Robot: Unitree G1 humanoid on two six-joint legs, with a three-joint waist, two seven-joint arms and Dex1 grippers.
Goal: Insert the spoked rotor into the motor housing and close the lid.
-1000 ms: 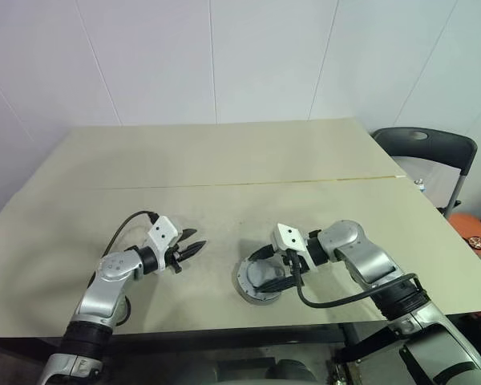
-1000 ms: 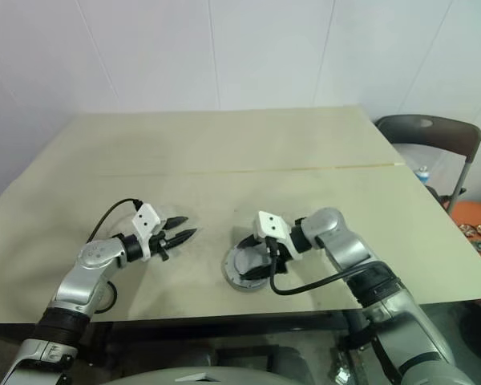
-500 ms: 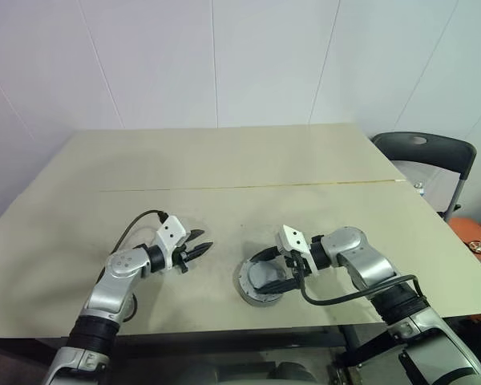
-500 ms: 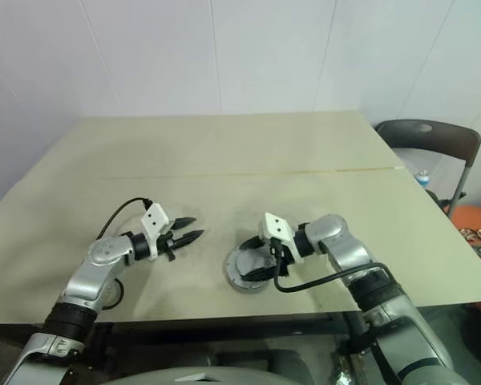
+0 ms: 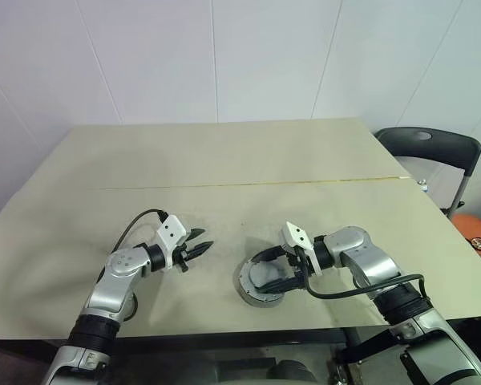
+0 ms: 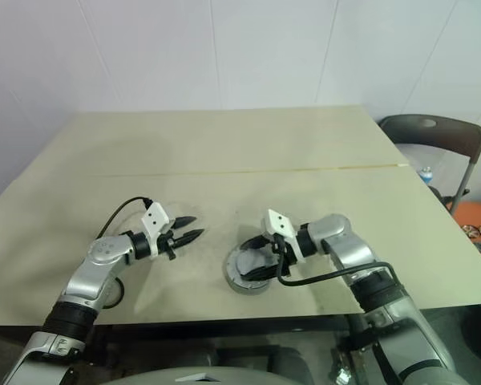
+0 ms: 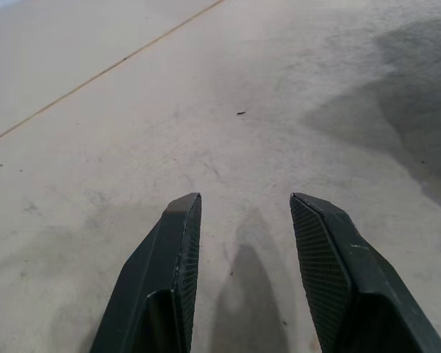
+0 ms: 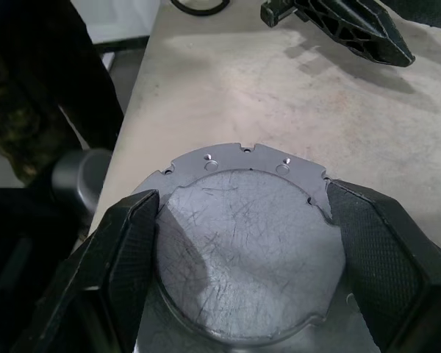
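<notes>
Near the table's [image 5: 224, 160] front edge, the right gripper [image 8: 239, 243] is spanning the lid [image 8: 242, 250] with both fingers flanking its raised centre; the left gripper [image 5: 194, 250] is hovering half-open and empty, farther away.

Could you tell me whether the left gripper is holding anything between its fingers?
No, the left gripper stands open with bare table showing in the gap between its fingers.

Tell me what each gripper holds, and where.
Right gripper clamps the lid by opposite sides of its raised round centre. Left gripper is open, holding nothing.
</notes>
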